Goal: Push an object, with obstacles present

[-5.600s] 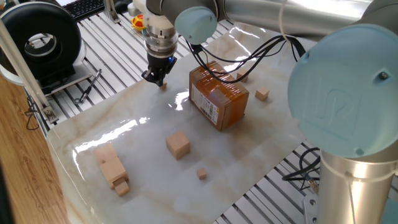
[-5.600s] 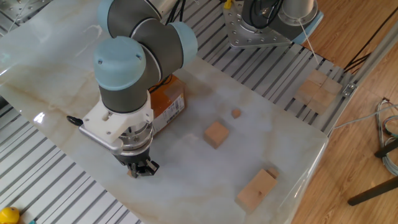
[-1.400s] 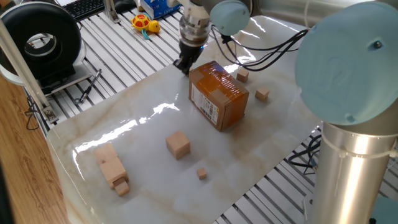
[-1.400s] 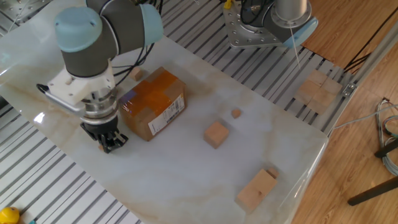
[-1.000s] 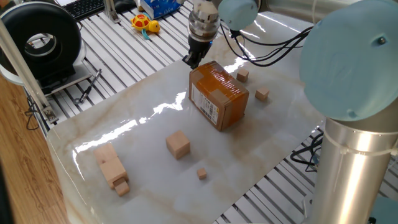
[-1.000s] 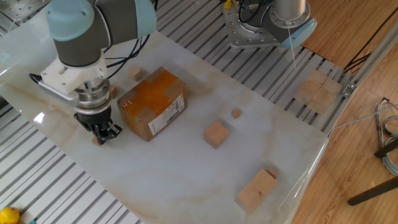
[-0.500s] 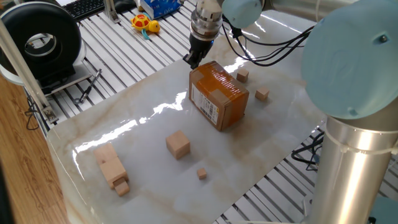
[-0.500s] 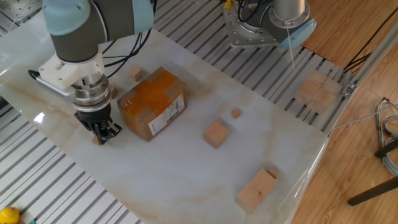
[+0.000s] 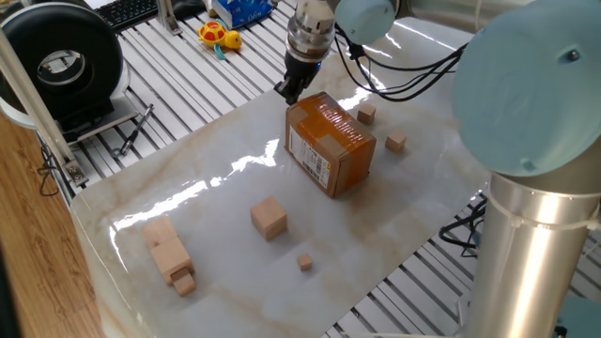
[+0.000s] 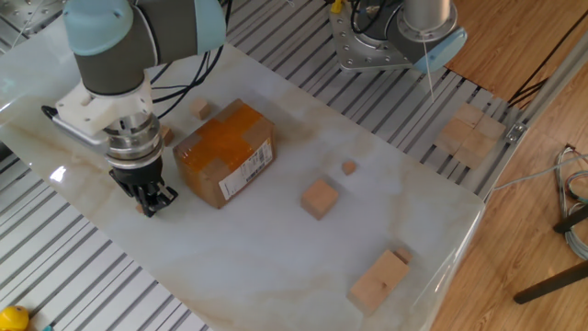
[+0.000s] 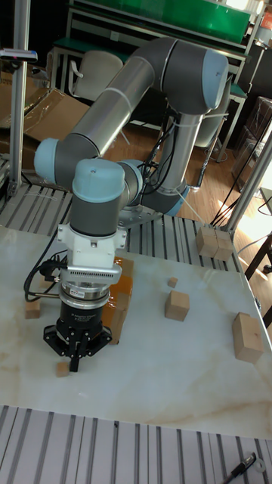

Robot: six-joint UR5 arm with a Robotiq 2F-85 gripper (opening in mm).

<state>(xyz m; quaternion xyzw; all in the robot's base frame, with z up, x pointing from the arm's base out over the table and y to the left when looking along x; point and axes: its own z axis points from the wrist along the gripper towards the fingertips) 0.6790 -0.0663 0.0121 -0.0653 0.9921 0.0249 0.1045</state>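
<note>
The object, a tiny light-wood cube (image 11: 62, 368), lies on the marble table just left of my gripper's (image 11: 75, 355) tips and seems to touch them. In the other fixed view the cube (image 10: 141, 209) peeks out beside the gripper (image 10: 152, 200); in one fixed view the gripper (image 9: 286, 91) hides it. The fingers are shut with nothing between them and point down at the table. The brown taped cardboard box (image 9: 329, 141) stands right beside the gripper.
Two small cubes (image 9: 366, 114) (image 9: 395, 142) lie beyond the box. A mid-sized cube (image 9: 269, 218), a tiny cube (image 9: 304, 262) and stacked long blocks (image 9: 169, 252) lie toward the table's other end. The table edge and metal slats (image 10: 83, 276) run close by the gripper.
Over the earlier frames the gripper slid along the table edge past the box's corner, with the tiny cube moving ahead of it. In the last half second it barely moved.
</note>
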